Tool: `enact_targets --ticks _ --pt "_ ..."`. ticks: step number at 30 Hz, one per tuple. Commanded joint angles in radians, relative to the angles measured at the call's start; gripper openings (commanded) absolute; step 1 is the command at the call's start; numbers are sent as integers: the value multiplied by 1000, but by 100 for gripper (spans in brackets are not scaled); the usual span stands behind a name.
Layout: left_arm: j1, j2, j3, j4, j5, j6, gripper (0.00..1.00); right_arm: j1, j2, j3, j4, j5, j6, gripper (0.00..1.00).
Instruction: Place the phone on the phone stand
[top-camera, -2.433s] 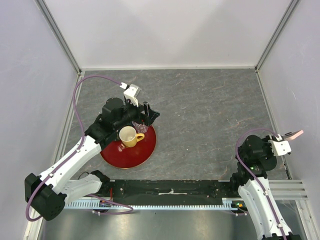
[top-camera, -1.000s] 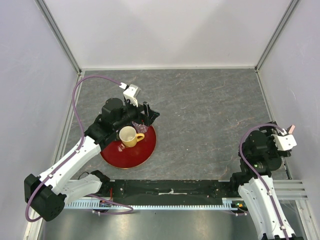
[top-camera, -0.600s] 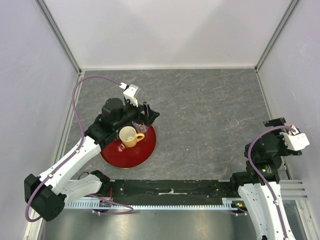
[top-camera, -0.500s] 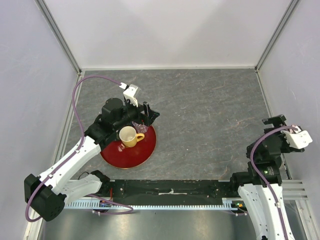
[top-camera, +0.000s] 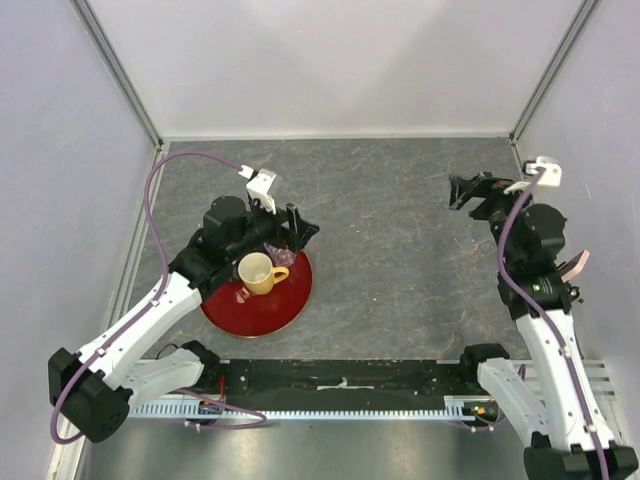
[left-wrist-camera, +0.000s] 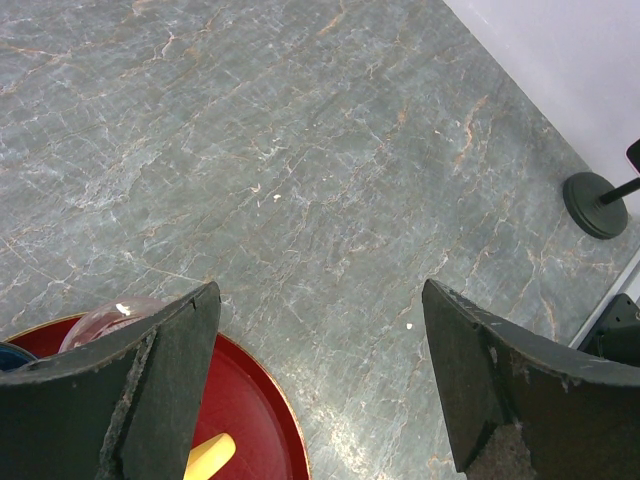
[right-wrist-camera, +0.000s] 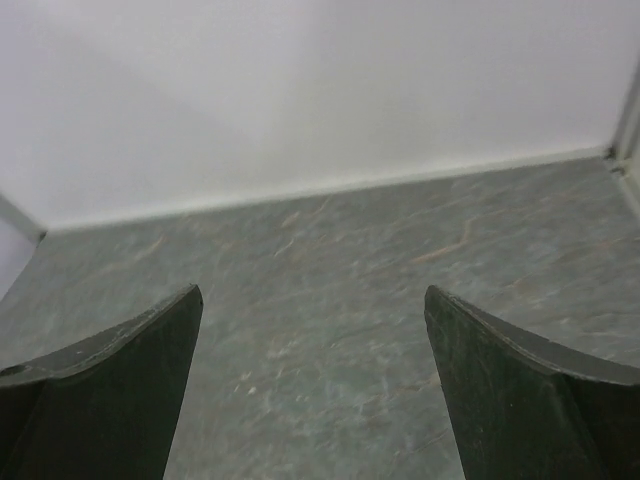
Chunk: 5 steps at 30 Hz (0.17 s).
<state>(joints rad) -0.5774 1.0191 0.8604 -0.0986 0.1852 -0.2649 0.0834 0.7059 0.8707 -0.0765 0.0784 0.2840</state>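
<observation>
Light fell bright and even from overhead, with faint shadows. My right wrist view was hazy, my right fingers (right-wrist-camera: 92, 400) dark but sharp-edged; the left wrist view was sharp.

The bench (top-camera: 400, 230) has a grey, veined stone look — smooth and matt. The red tray (top-camera: 288, 308) shines glossy, and so does the yellow mug (top-camera: 258, 272). The fingers (left-wrist-camera: 165, 400) of the left tool (left-wrist-camera: 318, 300) are dark matt plastic, chipped and rough along their edges. The phone stand (left-wrist-camera: 595, 195) has a dull black base. A pale metal rail (top-camera: 340, 410) lines the near edge.
</observation>
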Motion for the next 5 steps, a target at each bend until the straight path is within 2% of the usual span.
enact_targets --ticks 1,5 --pt "5 -16 -6 42 -6 -5 87 1 23 -4 41 -282 40 98" --pt "5 -34 -18 68 11 -4 88 1 -49 -50 104 -305 56 98"
